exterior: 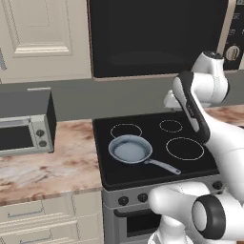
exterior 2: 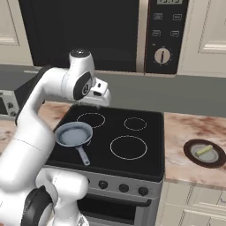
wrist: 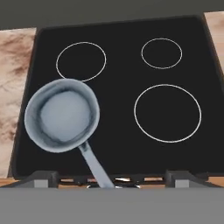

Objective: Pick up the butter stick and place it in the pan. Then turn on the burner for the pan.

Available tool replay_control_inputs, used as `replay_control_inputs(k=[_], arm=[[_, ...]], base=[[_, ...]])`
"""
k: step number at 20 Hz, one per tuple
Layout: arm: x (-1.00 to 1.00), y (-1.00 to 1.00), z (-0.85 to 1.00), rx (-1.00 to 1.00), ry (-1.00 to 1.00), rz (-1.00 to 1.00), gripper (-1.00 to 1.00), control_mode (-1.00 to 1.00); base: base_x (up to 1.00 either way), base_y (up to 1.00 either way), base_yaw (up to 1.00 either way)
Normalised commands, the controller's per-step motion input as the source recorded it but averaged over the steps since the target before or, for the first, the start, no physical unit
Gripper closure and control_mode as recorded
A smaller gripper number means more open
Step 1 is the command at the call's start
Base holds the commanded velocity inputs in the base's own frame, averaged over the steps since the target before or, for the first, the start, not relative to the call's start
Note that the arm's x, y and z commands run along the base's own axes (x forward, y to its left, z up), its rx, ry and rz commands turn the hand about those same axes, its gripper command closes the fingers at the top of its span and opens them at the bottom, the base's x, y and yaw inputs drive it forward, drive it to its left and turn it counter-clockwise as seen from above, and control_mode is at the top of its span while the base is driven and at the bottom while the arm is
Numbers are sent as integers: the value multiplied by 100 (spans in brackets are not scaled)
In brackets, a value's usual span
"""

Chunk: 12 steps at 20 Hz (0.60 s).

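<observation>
Step in hand, judged from the layout: reaching for the butter stick (exterior 2: 204, 150), not yet grasped. Lies on a dark round dish (exterior 2: 193, 155) on the counter (exterior 2: 185, 132) right of the stove (exterior 2: 150, 132), well apart from the pan (exterior 2: 73, 133). Pale yellow, set at a slant across the dish.

Pan empty, sitting on the front-left burner, covering nearly all of its marked ring; handle (exterior 2: 82, 155) pointing toward the front edge and the knobs (exterior 2: 124, 188).

Tool (exterior 2: 100, 98) high over the back-left of the cooktop, looking down at the pan in the hand view. Finger tips (wrist: 43, 178) wide apart at the bottom corners of that view, nothing between them: released, empty.

To do the reach well:
- Swing right across the stove, staying high enough to clear the pan rim and handle.
- Come down from above the dish, jaws turned across the stick's short width (not along its length), so both pads meet the long flat sides.
- Centre over the middle of the bar; an end grip likely to let it pivot.
- Stop short of pressing into the dish; raised rim may block a low, sideways approach.
- Close gently (butter probably soft, small, easy to squash or nudge off the dish).
- Lift straight up before travelling back toward the pan.
</observation>
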Motion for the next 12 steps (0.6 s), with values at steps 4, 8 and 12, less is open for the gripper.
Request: replay_control_inputs(k=[4, 8, 12], arm=[[-20, -100, -21, 5, 4, -18, -100, -100], [-13, -97, -25, 1, 6, -23, -100, -100], [-11, -96, -21, 0, 4, -20, -100, -100]], base=[[0, 0, 0], [0, 0, 0], [0, 0, 0]])
